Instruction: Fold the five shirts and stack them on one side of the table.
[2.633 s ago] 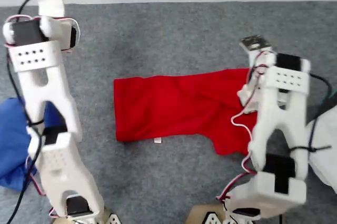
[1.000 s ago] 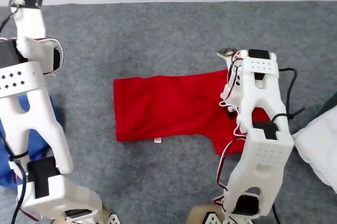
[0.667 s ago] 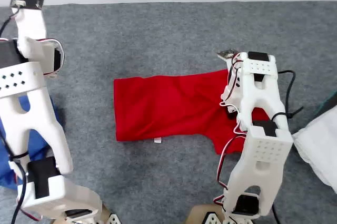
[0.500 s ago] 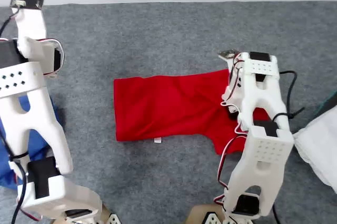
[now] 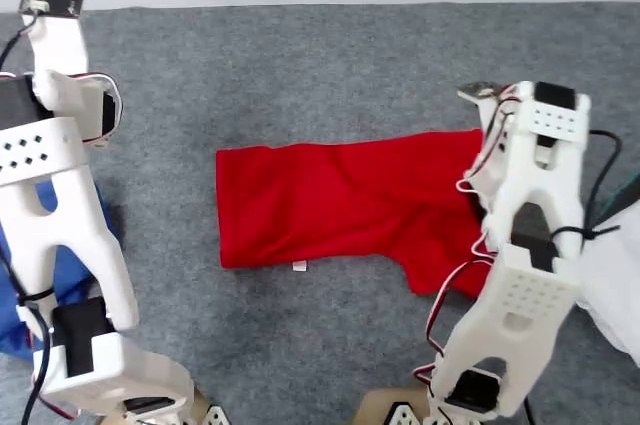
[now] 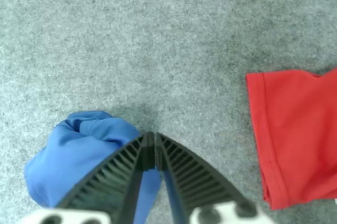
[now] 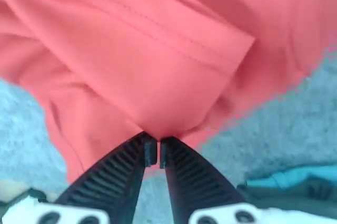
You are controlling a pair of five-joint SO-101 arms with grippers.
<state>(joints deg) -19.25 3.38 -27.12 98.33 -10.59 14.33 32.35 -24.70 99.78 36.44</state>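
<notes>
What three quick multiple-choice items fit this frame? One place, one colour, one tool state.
1. Where is the blue shirt?
A. Bunched beside the left tool, apart from the red shirt
B. Stacked on top of the spread shirt
C. Hanging from the right arm

2. What colour is the shirt that lies spread out flat?
A. Green
B. Yellow
C. Red

3. How is the left tool?
A. Wide open
B. Shut, holding nothing
C. Shut on a white cloth

Key:
1 A: the left wrist view shows it crumpled by the tool's tips, with grey table between it and the red shirt.
2 C: the high view shows the flat shirt is red.
3 B: its fingers meet with nothing between them.
</notes>
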